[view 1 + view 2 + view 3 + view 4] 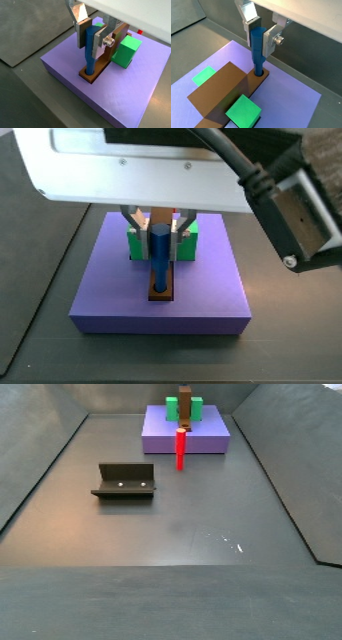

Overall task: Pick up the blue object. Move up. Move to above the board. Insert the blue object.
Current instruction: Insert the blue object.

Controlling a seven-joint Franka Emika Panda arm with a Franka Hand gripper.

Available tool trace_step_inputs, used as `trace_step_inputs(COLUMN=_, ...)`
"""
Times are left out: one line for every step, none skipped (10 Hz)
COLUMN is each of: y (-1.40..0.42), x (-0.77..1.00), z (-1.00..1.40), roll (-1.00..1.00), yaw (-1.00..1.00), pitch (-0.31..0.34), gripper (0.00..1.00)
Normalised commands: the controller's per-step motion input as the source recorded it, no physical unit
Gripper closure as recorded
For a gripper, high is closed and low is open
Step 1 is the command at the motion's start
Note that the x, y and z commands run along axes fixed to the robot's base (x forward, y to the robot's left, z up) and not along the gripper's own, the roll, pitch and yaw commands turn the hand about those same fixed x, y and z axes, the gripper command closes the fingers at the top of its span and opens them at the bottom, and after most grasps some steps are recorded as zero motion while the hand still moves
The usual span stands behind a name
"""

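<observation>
A: Gripper (93,33), item one: hanging directly over the board's holed end, its flat silver fingers (271,36) pressing on either side of the blue object (257,49), clamped on its upper part in both wrist views.

B: Blue object, state?

A: Dark blue cylindrical peg, standing upright between the pads, its lower tip sitting in the round hole of the board (100,64) straight below the gripper. In a side view the blue object (159,260) is showing the same: upright, foot at the near end of the plank.

B: Board?

A: Long narrow brown plank, lying flat beneath the gripper and running away from it through a green block (125,52). In a wrist view the green block (243,111) is appearing on both sides of the plank, beyond the gripper.

B: Support?

A: Lavender-blue slab (120,298), carrying board and block, lying under the gripper.

B: Remaining stock?

A: Red peg (181,447), standing upright a short way in front of the slab's near face, apart from the gripper. Fixture (126,481), dark L-shaped bracket, resting on the grey floor (201,524), well apart from the gripper and slab.
</observation>
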Motion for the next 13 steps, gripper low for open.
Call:
trace_step_inputs(y=0.0, x=0.23, z=-0.27, roll=0.12, yaw=0.0, pitch=0.071, gripper=1.0)
trace_step_inputs(y=-0.05, x=0.25, z=-0.31, roll=0.14, yaw=0.0, pitch=0.089, gripper=1.0)
trace_step_inputs(y=-0.06, x=0.13, z=-0.31, roll=0.19, yaw=0.0, pitch=0.099, gripper=1.0)
trace_step_inputs(y=-0.09, x=0.0, z=-0.3, roll=0.22, yaw=0.0, pitch=0.106, gripper=1.0)
trace_step_inputs(y=-0.11, x=-0.04, z=-0.27, roll=0.22, yaw=0.0, pitch=0.096, gripper=1.0)
trace_step_inputs(y=-0.17, x=0.0, z=-0.22, roll=0.18, yaw=0.0, pitch=0.093, gripper=1.0)
trace_step_inputs(y=-0.22, x=0.02, z=-0.21, roll=0.13, yaw=0.0, pitch=0.076, gripper=1.0)
trace_step_inputs(y=-0.09, x=0.08, z=-0.23, roll=0.11, yaw=-0.03, pitch=0.073, gripper=1.0)
trace_step_inputs(y=0.0, x=0.11, z=-0.3, roll=0.08, yaw=-0.04, pitch=0.073, gripper=1.0)
trace_step_inputs(y=0.0, x=0.13, z=-0.46, roll=0.09, yaw=-0.04, pitch=0.064, gripper=1.0)
trace_step_inputs(y=0.0, x=0.18, z=-0.43, roll=0.0, yaw=-0.06, pitch=0.011, gripper=1.0)
trace_step_inputs(y=0.0, x=0.07, z=-0.23, roll=0.0, yaw=0.0, pitch=0.0, gripper=1.0)
trace_step_inputs(y=0.0, x=0.0, z=0.0, roll=0.0, yaw=0.0, pitch=0.0, gripper=1.0)
